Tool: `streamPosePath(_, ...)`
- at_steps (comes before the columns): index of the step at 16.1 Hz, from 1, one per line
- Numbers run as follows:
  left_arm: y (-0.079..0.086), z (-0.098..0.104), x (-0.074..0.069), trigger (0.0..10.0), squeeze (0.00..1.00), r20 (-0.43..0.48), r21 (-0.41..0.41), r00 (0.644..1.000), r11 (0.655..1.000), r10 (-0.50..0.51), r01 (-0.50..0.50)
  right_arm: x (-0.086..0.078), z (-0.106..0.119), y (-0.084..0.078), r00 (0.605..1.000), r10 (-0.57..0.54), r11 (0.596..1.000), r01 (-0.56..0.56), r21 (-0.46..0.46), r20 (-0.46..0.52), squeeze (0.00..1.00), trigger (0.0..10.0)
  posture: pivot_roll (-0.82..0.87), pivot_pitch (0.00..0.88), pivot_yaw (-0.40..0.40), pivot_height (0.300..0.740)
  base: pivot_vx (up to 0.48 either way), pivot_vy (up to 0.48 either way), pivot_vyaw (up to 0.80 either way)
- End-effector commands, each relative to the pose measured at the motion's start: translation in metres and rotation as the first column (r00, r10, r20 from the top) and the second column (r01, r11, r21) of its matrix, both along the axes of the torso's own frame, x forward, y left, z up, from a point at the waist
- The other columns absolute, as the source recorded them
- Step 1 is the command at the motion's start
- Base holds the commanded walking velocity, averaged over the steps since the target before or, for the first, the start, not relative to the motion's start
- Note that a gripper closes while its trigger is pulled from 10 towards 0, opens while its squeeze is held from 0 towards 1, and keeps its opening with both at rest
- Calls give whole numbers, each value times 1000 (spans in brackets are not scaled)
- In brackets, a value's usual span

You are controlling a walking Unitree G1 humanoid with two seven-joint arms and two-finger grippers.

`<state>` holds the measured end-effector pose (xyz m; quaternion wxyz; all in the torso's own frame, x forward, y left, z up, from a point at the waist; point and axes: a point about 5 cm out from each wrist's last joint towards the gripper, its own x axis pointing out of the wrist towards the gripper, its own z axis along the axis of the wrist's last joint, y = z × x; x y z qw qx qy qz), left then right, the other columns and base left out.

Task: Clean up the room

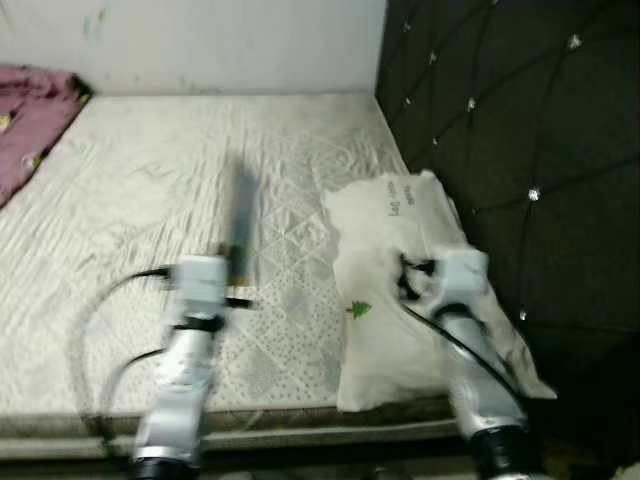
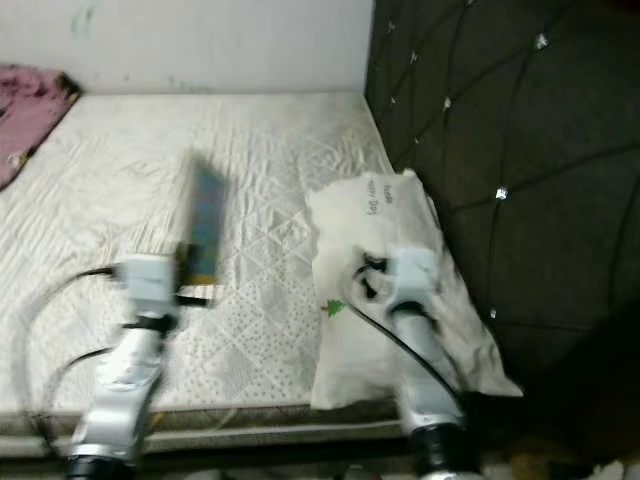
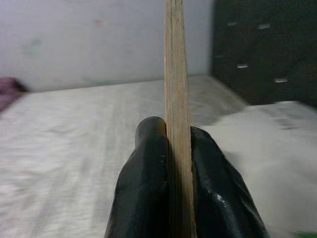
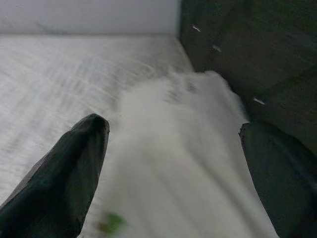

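I am seeing a thin flat book-like panel with a blue-green face and a tan wooden-looking edge [image 2: 205, 225] standing upright on edge above the white quilted mattress [image 1: 130, 200], toward the middle of the bed. It is blurred in both eye views, so I cannot tell exactly what it is. The left gripper [image 3: 171, 148] is pinching it: in the left wrist view the two black fingers [image 3: 143, 183] are pressing against either side of the narrow tan edge, which is rising straight up between them.

The right gripper [image 4: 173, 163] is hovering over a white pillow with a small green mark and faint printed lettering [image 1: 395, 300]. Its fingers are spreading wide apart, one on each side of the pillow's bulk in the right wrist view, with nothing between the tips but the pillow surface below. They are not touching the pillow.

The pillow is lying on the right part of the mattress, just beside the dark tufted headboard with shiny studs [image 1: 530, 150], and its lower corner is reaching the mattress's near edge. A crumpled pink cloth [image 1: 30, 120] is lying at the far left corner of the bed, well apart from both grippers, against the pale wall [image 1: 220, 40].
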<state>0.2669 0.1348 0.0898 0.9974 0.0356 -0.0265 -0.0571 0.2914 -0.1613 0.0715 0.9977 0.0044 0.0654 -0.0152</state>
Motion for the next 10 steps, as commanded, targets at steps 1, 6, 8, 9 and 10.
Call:
streamPosePath(1, 15, 9, 3, 10000, 0, 42, 18, 998, 998, 56, -57, 3, 6, 11, 999, 23, 999, -24, 21, 24, 0, 10000, 38, 0, -8, 740, 0, 0, 0)
streamPosePath(6, 13, 8, 3, 10000, 0, 34, 9, 998, 998, 61, -61, 2, 6, 10, 999, 29, 999, -29, 24, 19, 0, 10000, 39, 0, -13, 740, 0, 0, 0)
streamPosePath(8, 17, 8, 2, 10000, 0, 16, -40, 996, 996, 86, -85, 2, 7, 11, 999, 37, 999, -37, 33, 29, 0, 10000, 41, 0, -13, 740, 0, 0, 0)
streamPosePath(9, 19, 8, 2, 10000, 0, 4, -51, 994, 993, 110, -110, 2, 9, 12, 998, 43, 998, -44, 39, 35, 0, 10000, 41, 0, -13, 740, 0, 0, 0)
streamPosePath(10, 24, 10, 0, 10000, 0, -4, -59, 989, 988, 144, -144, 2, 12, 14, 997, 56, 997, -58, 58, 45, 0, 10000, 44, 0, -10, 740, 0, 0, 0)
